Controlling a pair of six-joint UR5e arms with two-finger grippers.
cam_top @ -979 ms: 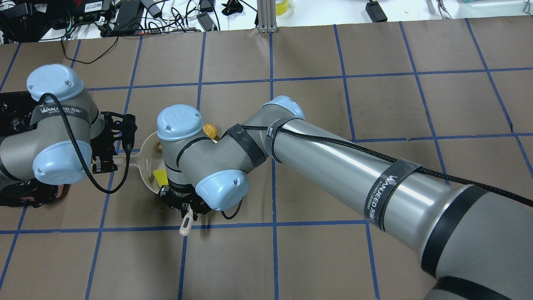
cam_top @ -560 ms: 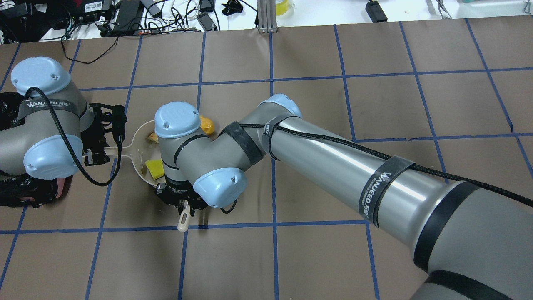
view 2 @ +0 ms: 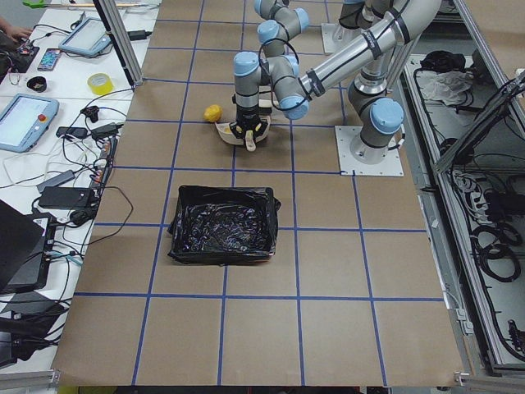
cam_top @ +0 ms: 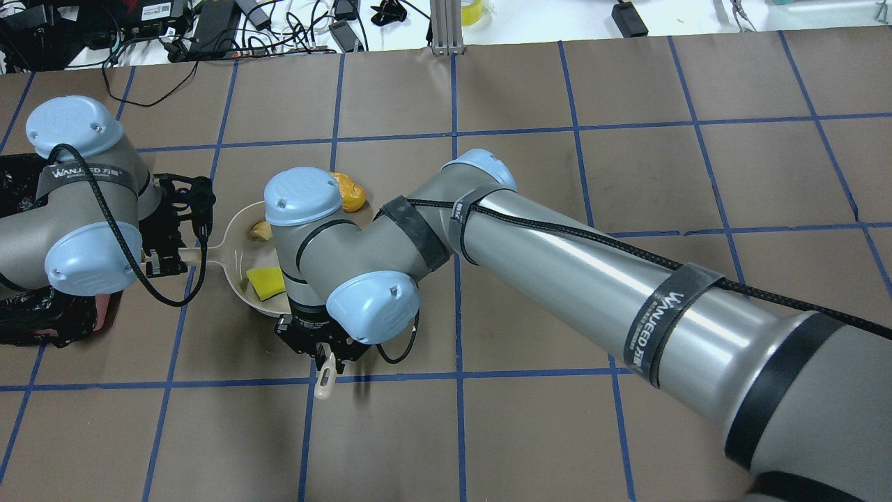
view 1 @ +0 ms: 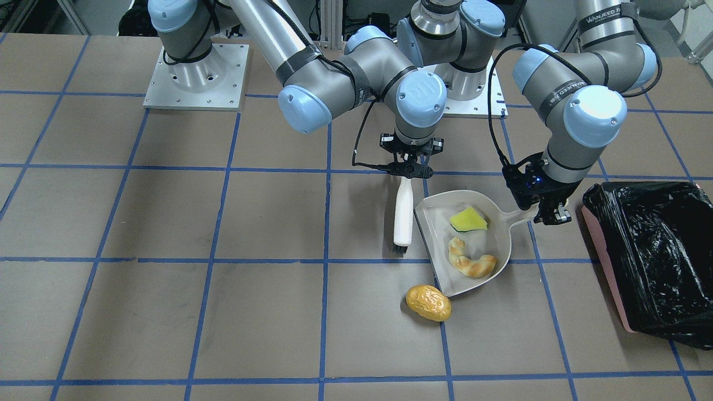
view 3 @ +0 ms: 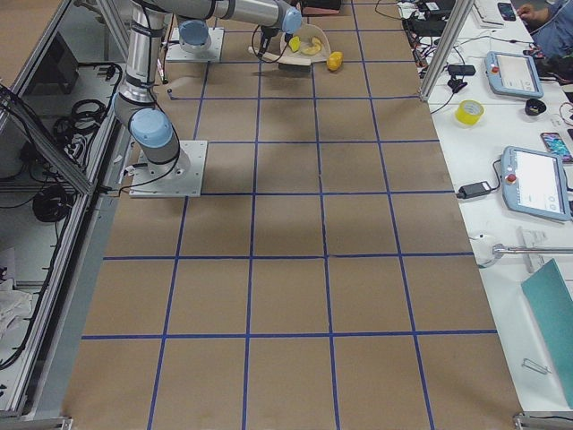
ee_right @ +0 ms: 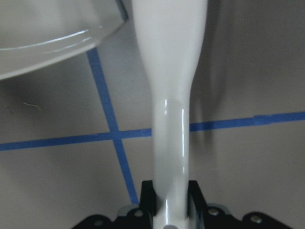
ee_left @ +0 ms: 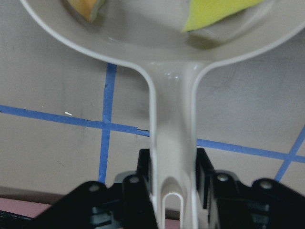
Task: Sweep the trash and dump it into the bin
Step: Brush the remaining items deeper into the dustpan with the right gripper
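Observation:
The cream dustpan (view 1: 483,205) lies on the table with the yellow-green sponge wedge (view 1: 468,220) and the croissant (view 1: 472,263) inside it. The orange-brown bread roll (view 1: 428,302) lies on the table just outside the pan's open edge; it also shows in the overhead view (cam_top: 348,189). My left gripper (view 1: 548,214) is shut on the dustpan handle (ee_left: 174,152). My right gripper (view 1: 409,170) is shut on the white brush (view 1: 403,214), which points bristles down beside the pan's open side. The pink bin (view 1: 604,262) with its black bag (view 1: 652,250) stands beyond the left gripper.
The robot bases (view 1: 195,78) stand at the near edge of the table. Cables and devices (cam_top: 209,28) lie past the far edge. The right arm (cam_top: 592,265) stretches across the middle. Blue tape lines (cam_top: 456,376) grid the brown table.
The left arm and dustpan shifted a little left and away from the robot. The bread roll moved farther from the robot. The brush and right gripper shifted slightly right.

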